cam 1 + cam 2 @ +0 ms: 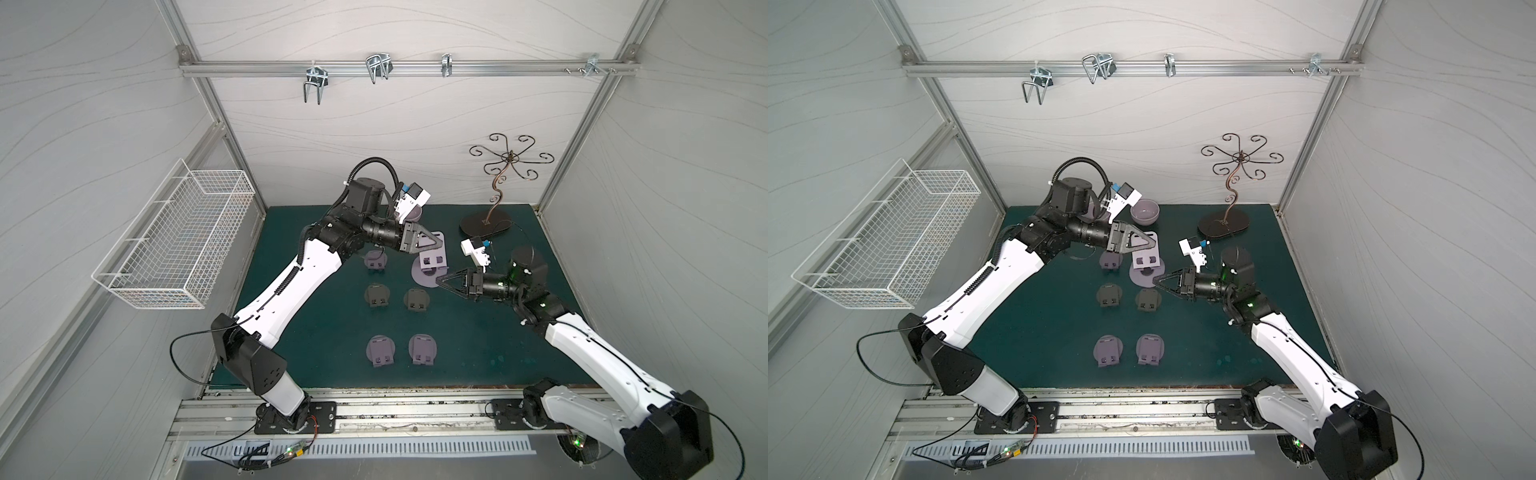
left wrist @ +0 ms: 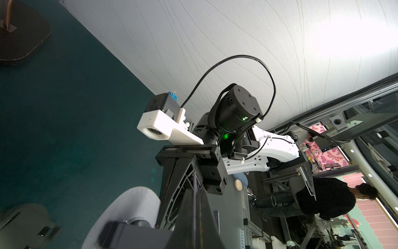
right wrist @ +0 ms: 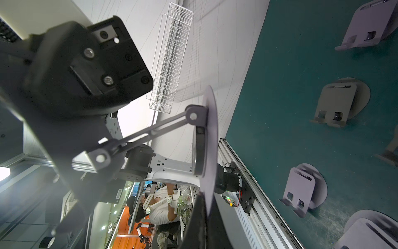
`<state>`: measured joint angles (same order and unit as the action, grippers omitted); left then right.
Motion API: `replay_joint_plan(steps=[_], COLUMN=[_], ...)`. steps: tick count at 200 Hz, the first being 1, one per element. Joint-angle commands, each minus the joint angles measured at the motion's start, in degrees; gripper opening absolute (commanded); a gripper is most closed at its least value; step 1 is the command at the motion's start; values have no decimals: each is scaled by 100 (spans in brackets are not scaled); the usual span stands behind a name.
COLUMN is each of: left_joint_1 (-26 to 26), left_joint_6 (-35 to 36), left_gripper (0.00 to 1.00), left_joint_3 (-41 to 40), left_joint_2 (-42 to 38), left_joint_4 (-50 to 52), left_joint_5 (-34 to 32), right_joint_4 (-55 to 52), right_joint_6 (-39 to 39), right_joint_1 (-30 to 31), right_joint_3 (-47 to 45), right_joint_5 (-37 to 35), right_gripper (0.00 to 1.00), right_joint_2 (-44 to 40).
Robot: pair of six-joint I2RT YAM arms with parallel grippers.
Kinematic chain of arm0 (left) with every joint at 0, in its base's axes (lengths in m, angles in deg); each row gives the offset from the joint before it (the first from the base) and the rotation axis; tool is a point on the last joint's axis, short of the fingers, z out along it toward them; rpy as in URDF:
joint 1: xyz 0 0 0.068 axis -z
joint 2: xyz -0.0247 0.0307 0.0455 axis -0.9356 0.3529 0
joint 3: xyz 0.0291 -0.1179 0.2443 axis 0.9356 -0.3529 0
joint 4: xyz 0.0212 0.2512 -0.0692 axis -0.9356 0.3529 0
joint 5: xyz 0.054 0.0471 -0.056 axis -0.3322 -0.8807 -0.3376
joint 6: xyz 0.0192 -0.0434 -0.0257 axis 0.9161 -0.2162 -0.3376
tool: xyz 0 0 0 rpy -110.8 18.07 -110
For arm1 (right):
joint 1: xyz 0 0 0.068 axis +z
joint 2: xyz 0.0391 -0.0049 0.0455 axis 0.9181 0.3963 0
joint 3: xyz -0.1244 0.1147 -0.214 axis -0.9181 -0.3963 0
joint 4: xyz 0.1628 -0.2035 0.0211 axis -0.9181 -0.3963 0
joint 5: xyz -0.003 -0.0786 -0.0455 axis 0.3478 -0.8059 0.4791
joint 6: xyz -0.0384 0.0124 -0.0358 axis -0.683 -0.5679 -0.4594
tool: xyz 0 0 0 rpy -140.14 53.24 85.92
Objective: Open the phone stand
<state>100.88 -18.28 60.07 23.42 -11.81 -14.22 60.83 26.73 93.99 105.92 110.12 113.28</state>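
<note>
Phone stand [image 1: 432,261] central, folded stands [image 1: 417,300] in front, bowl [image 1: 1144,212] behind, basket [image 1: 166,249] left.

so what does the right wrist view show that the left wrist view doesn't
Only the right wrist view: the hinged arm of the phone stand, and the wire basket.
Only the left wrist view: the right arm and the black base of the metal tree.
Both: the stand's round base and the green mat.

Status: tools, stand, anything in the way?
Left tool shut on phone stand plate; right tool shut on its base disc. Stand partly unfolded. Folded stands close, none blocking.
</note>
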Motion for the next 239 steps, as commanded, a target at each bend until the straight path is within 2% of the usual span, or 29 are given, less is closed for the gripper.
replay_joint_plan(steps=[1, 45, 133, 189, 217, 239], left_joint_1=[-430, -246, -233, -74, -56, -58], left_joint_6=[1024, 2135, 2903, 2974, 2467, 2148], left_gripper=[0, 0, 0, 0, 0, 0], left_joint_3=[47, 32, 344, 347, 366, 331], left_joint_2=[-388, -397, -120, 70, 298, 445], left_joint_4=[-2130, -1555, -926, -688, -649, -664], left_joint_5=[-1521, -1584, -1784, -1759, -1442, -936], right_joint_4=[-984, -892, -699, -409, -178, -151], right_joint_6=[-68, 91, 127, 257, 277, 171], right_joint_1=[246, 246, 272, 273, 271, 273], right_joint_3=[-323, -360, -733, -716, -732, -670], right_joint_5=[1041, 1057, 1031, 974, 794, 642], right_gripper=[0, 0, 0, 0, 0, 0], right_joint_2=[-13, -58, -5, 47, 6, 5])
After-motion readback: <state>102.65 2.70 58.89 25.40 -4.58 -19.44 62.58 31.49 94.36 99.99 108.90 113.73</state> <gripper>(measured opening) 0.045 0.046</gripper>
